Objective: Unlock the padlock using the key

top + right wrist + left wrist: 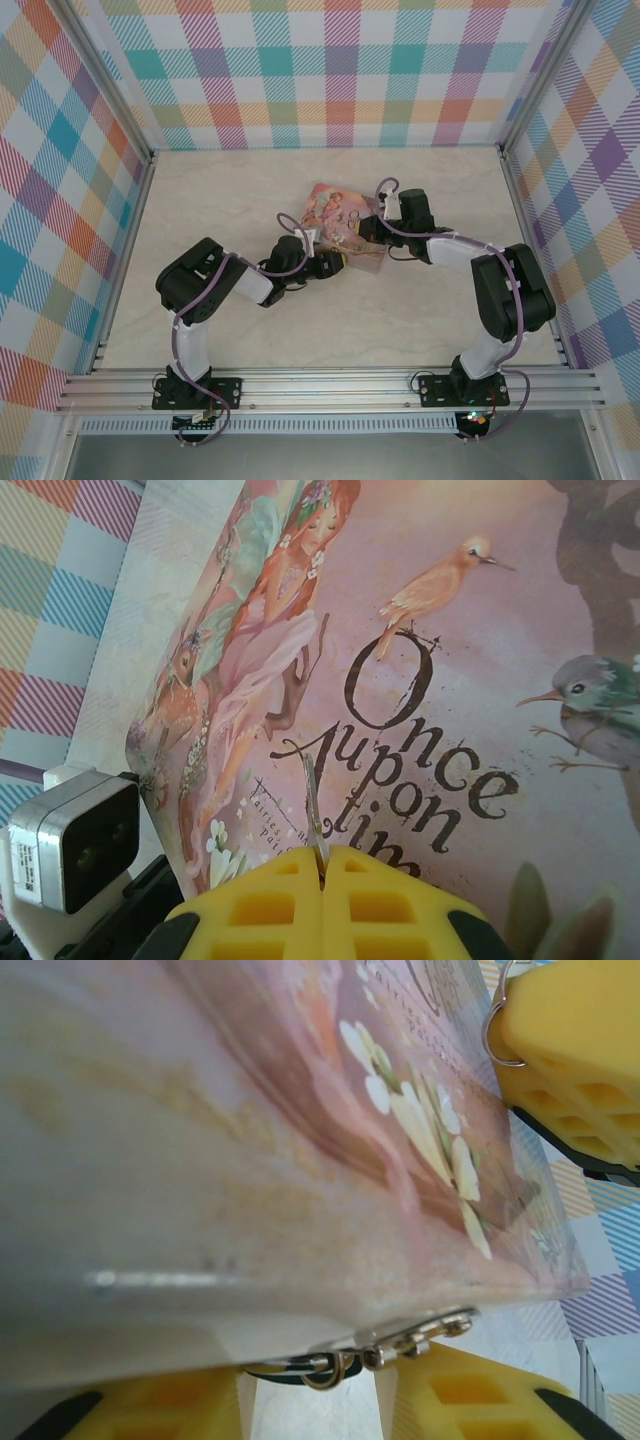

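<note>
**Right tool holds the key over the tin, left tool waits at the clasp**

The right tool (322,852) is closed. Its two yellow fingers (260,905) press together on the key (312,805), a thin metal strip that stands out from between the tips. The key lies just above the lid of the pink tin box (450,680), near the printed words "Once upon a time". From the top camera this tool (372,235) is at the right side of the tin.

The left tool (310,1405) is partly open. Its yellow fingers (470,1395) stand apart under the edge of the tin, and I cannot see them pinch anything. In the gap between them a small metal ring (335,1368) hangs beside the tin's clasp (420,1335). Next to the ring is a small dark teal piece, which seems to be the padlock (285,1367); it is mostly hidden and blurred.

The tin rests in the middle of the pale worktop (250,190), between both tools.
</note>
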{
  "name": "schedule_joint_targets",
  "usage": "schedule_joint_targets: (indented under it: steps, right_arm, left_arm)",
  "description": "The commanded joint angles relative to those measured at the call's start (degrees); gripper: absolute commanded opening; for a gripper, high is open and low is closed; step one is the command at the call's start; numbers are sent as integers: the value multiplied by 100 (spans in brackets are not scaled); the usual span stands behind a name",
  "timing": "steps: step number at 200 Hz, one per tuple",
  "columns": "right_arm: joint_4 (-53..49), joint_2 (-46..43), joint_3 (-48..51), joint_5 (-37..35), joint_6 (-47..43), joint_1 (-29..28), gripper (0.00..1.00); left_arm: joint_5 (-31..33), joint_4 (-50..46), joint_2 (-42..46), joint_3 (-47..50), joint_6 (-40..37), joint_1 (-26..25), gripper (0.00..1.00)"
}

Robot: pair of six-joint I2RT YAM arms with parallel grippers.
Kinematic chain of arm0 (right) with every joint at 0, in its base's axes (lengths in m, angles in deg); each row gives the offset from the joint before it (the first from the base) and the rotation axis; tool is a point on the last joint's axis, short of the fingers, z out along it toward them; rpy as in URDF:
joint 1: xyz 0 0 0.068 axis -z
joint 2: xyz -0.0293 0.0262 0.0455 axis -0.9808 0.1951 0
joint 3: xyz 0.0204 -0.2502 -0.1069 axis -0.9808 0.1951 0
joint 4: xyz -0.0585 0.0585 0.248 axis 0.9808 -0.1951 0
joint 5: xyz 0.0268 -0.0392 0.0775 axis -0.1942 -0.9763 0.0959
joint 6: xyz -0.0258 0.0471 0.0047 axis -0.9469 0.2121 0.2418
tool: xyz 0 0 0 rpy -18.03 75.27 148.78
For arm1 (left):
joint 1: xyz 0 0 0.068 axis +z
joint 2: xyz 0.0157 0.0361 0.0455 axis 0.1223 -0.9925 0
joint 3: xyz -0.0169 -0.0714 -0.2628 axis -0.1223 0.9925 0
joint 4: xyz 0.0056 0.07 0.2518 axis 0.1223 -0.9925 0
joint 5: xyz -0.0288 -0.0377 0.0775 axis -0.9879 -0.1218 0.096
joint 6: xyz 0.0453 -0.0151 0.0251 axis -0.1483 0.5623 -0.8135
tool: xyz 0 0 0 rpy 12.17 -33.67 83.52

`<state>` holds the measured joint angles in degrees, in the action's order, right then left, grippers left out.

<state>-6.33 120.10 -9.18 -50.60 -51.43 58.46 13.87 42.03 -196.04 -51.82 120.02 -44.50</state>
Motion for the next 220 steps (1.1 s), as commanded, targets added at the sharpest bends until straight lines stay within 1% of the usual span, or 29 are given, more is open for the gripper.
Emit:
schedule_joint_targets:
  steps: [1, 30, 52, 77, 105, 119, 138, 161, 192, 220]
  right_arm:
    - [-354, 182, 192, 172, 49, -115, 5]
    - [-320, 25, 161, 86, -52, -115, 5]
    - [-443, -242, 79, -80, -323, -115, 5]
    - [-638, -659, 90, -315, -726, -117, 6]
    - [-729, -1293, 484, -614, -1151, -160, 6]
    - [-936, -1656, 696, -911, -1528, -374, 6]
    - [-1324, -2047, 868, -1476, -2062, -876, 6]
    - [-1437, -2311, 1157, -1734, -2201, -1291, 6]
    - [-1508, -2164, 1343, -1917, -2309, -1653, 6]
    - [-1590, -1790, 1264, -2057, -2529, -1750, 6]
  left_arm:
    - [150, 77, 6, -193, 136, -41, 32]
    - [222, -33, 100, -165, 216, -41, 30]
    - [294, -224, 272, -148, 344, -41, 30]
    - [330, -473, 433, -169, 548, -41, 29]
    - [312, -662, 537, -220, 933, -49, 29]
    - [262, -762, 570, -268, 1119, -50, 29]
    - [171, -852, 633, -313, 1339, -49, 28]
    - [129, -1084, 749, -375, 1519, -50, 27]
    - [20, -1314, 881, -431, 1713, -52, 26]
    - [-72, -1475, 983, -453, 1889, -51, 26]
